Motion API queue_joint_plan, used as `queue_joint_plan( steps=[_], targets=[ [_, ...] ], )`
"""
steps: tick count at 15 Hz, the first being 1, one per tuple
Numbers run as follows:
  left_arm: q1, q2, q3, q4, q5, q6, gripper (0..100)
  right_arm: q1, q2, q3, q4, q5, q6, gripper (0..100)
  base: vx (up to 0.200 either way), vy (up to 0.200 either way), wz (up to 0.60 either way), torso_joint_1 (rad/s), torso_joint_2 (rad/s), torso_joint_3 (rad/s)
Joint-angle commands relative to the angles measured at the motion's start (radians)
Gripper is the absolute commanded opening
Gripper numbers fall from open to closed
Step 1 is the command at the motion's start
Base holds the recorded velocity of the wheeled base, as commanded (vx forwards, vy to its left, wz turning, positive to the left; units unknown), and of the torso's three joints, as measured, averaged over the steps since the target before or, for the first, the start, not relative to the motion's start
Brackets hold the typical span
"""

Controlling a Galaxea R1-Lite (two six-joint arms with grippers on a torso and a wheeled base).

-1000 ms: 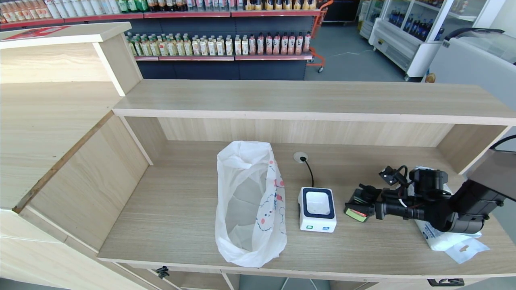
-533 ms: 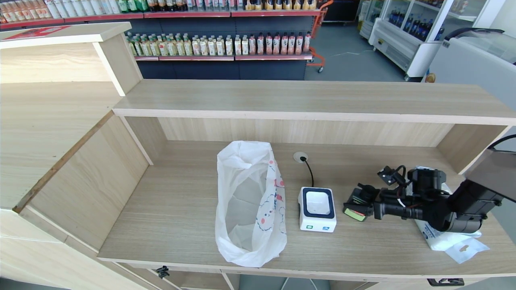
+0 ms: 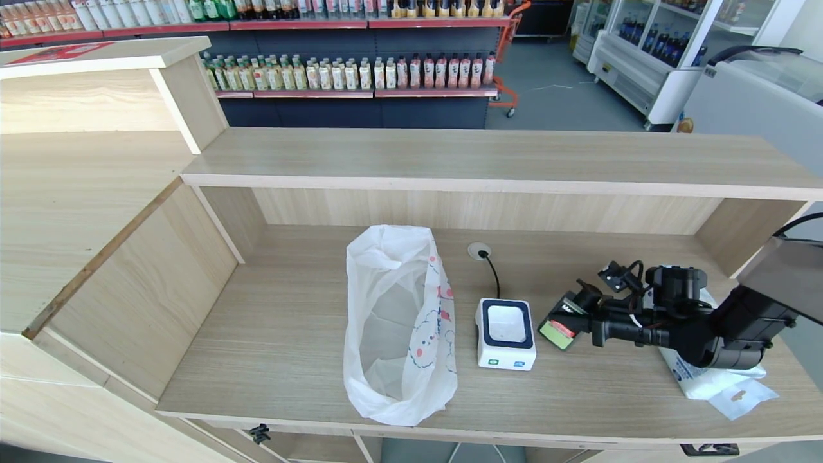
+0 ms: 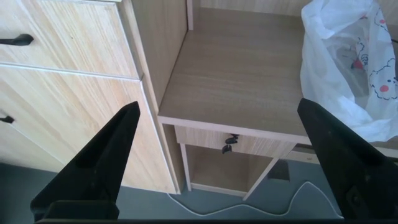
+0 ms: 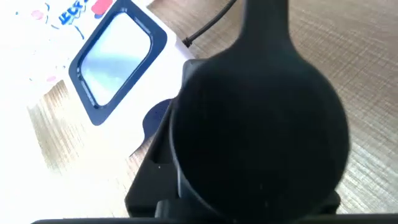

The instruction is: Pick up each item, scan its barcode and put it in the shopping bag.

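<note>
The right tool [image 3: 566, 318] is closing on a small dark pack [image 3: 557, 331] that still rests on the counter [image 3: 289, 334], tilted, with its green and red end face turned outward past the fingertips. Judging by its size and straight edges, the pack is probably light and stiff, a carton that keeps its shape under a firm pinch. Its skin may be glossy, so a hold across the two broad faces, as here, looks safest and leaves the narrow faces free for reading. The barcode scanner [image 3: 506, 333] sits just beyond the tool's tip, and the white shopping bag [image 3: 398, 328] stands open farther on, past the scanner. Behind the tool, under its arm, lies a soft white packet [image 3: 714, 382]. The left tool [image 4: 219, 106] hangs spread wide, off the counter's near corner.
</note>
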Motion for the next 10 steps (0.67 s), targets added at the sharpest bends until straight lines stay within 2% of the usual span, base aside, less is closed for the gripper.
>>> queue_joint_plan(
  steps=[1,5,8,10],
  targets=[
    [0.000,0.000,0.000,0.000,0.001,0.000,100,-0.001,-0.005,0.004,0.006,-0.003,-0.001,0,0.000,0.000,0.00,0.000,0.00,0.000],
    [0.000,0.000,0.000,0.000,-0.001,0.000,100,-0.006,-0.082,0.053,-0.001,0.006,-0.004,0,0.000,0.000,0.00,0.000,0.00,0.000],
    [0.000,0.000,0.000,0.000,0.001,0.000,100,-0.015,-0.312,0.185,-0.010,0.151,-0.069,0,0.000,0.000,0.00,0.000,0.00,0.000],
    [0.000,0.000,0.000,0.000,-0.001,0.000,100,-0.012,-0.471,0.204,-0.008,0.220,-0.133,0,0.000,0.000,0.00,0.000,0.00,0.000]
  ],
)
